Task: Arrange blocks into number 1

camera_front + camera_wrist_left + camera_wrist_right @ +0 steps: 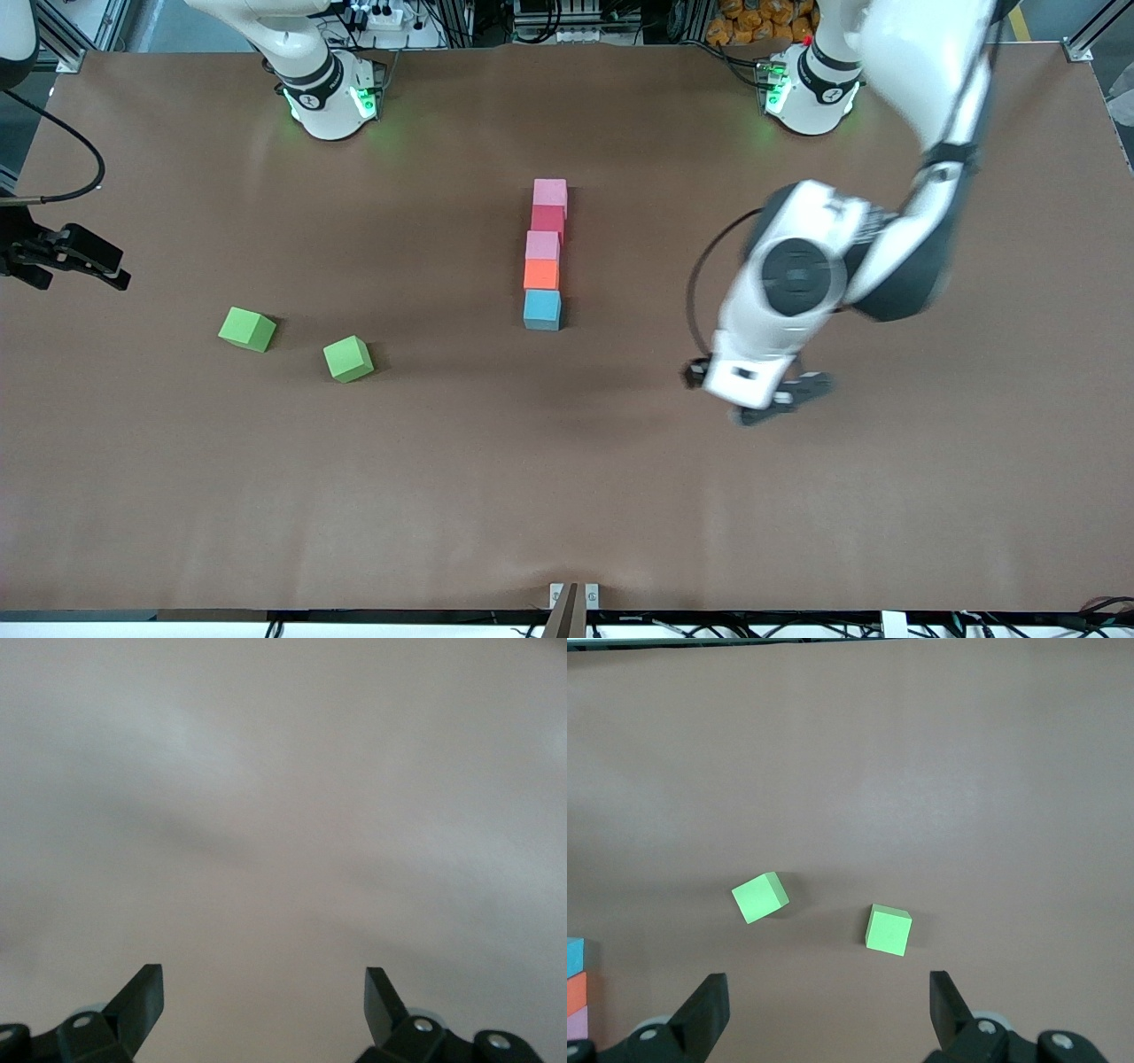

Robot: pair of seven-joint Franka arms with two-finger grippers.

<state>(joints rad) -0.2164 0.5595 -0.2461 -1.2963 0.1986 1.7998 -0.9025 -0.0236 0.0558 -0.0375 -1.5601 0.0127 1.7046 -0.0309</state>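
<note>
Five blocks lie in one touching line at the table's middle. From the robots' bases toward the front camera they run light pink block (pixel 550 192), crimson block (pixel 547 219), second light pink block (pixel 542 245), orange block (pixel 541 274), light blue block (pixel 541 309). The right wrist view catches the blue block (pixel 574 952), orange block (pixel 576 989) and a pink block (pixel 576 1023) at its edge. My left gripper (pixel 762 403) (pixel 264 979) hangs open and holds nothing over bare table, toward the left arm's end from the line. My right gripper (pixel 89 261) (pixel 828 988) is open and holds nothing at the right arm's end of the table.
Two green cubes (pixel 247 329) (pixel 348 359) sit apart toward the right arm's end, nearer the front camera than the line; the right wrist view shows both green cubes (pixel 759 896) (pixel 888 929). No purple cube is in view. The brown table (pixel 567 496) stretches wide around them.
</note>
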